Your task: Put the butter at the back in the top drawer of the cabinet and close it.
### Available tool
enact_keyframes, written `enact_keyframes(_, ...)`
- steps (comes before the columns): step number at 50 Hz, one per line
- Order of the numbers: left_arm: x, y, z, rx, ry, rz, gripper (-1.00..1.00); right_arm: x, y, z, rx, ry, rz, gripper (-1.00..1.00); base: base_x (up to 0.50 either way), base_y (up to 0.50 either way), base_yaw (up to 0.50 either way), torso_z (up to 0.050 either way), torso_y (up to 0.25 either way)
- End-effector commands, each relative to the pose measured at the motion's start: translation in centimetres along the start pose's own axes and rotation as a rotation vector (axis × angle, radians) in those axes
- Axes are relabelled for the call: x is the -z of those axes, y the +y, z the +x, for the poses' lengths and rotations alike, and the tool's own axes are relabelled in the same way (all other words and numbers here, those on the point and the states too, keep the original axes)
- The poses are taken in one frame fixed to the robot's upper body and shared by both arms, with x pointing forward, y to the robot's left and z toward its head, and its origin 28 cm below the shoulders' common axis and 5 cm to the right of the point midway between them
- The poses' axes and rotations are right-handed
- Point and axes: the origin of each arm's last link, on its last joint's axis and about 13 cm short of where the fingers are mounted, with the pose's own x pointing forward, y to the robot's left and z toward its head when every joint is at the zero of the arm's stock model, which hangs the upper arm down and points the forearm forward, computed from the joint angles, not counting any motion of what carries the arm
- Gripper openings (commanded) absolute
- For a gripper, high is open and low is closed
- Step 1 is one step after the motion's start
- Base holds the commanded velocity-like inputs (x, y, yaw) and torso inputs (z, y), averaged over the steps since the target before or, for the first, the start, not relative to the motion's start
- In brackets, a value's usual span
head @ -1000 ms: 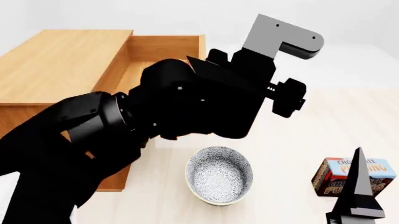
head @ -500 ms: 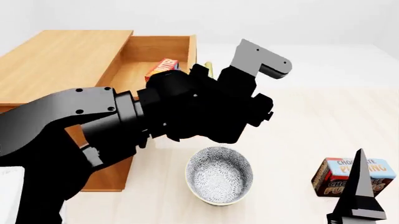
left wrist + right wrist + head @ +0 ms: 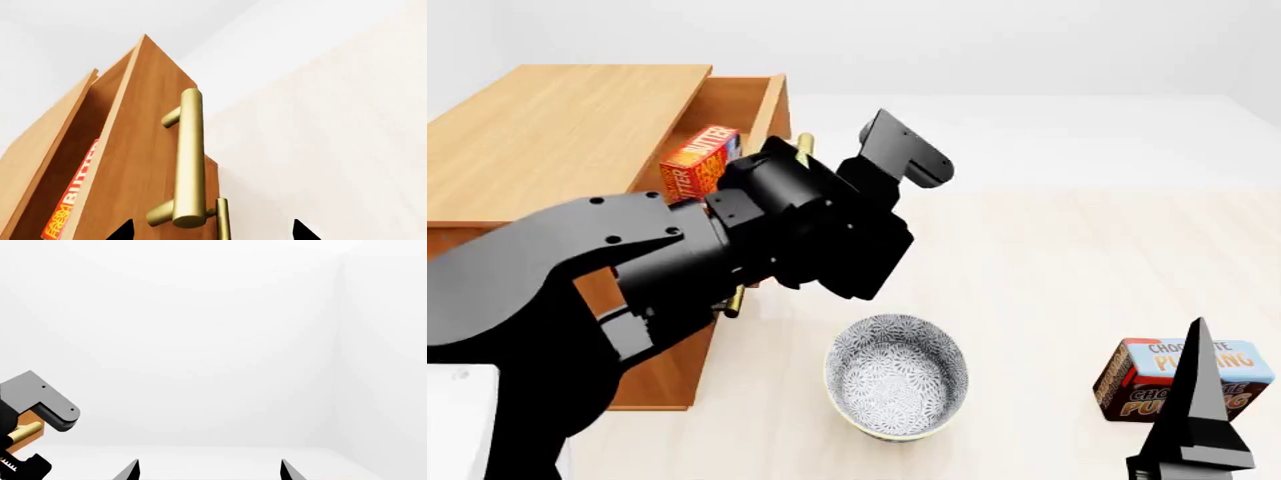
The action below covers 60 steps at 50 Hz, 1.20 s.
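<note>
The butter (image 3: 698, 160) stands inside the partly open top drawer (image 3: 133, 165). Left pincer (image 3: 212, 232), spread wide, faces the rigid brass handle (image 3: 189, 160); push the stiff front squarely.

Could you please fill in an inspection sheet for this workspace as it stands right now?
Surface: pale wood-look floor, bare between items.
Job's things: butter inside the top drawer, which is partly open; cabinet at left.
Clutter: patterned bowl; Chocolate Pudding box.
Grippers: left gripper faces the brass handle, fingertips apart, holding nothing; right gripper open, empty, facing a blank wall.
Cables: nothing seen.
Surroundings: plain white walls.
</note>
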Motion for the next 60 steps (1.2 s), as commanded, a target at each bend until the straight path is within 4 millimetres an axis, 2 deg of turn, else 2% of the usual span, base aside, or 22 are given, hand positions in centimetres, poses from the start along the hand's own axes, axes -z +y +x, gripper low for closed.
enact_keyframes(1, 2.5, -2.2, 0.7, 0.193, 0.2, -0.096, 1.0, -0.1, 0.0, 0.0, 0.0, -0.007, 0.001, 1.0, 0.0, 0.0, 0.0, 0.0, 0.0)
enact_keyframes(12, 2.9, -1.5, 1.8, 0.128, 0.242, -0.087, 1.0, -0.1, 0.0, 0.0, -0.005, -0.012, 0.004, 1.0, 0.0, 0.0, 0.0, 0.0, 0.0)
enact_keyframes(22, 2.9, -0.1, 3.3, 0.046, 0.274, -0.095, 1.0, -0.2, 0.0, 0.3, -0.014, -0.015, 0.01, 1.0, 0.0, 0.0, 0.0, 0.0, 0.0)
enact_keyframes(40, 4.6, 1.9, 6.2, -0.098, 0.334, -0.079, 1.0, -0.4, 0.0, 0.6, -0.027, -0.022, 0.01, 1.0, 0.0, 0.0, 0.0, 0.0, 0.0)
enact_keyframes(60, 5.8, 3.9, 7.2, -0.353, 0.312, 0.012, 1.0, -0.4, 0.0, 0.6, -0.035, -0.024, 0.007, 1.0, 0.0, 0.0, 0.0, 0.0, 0.0)
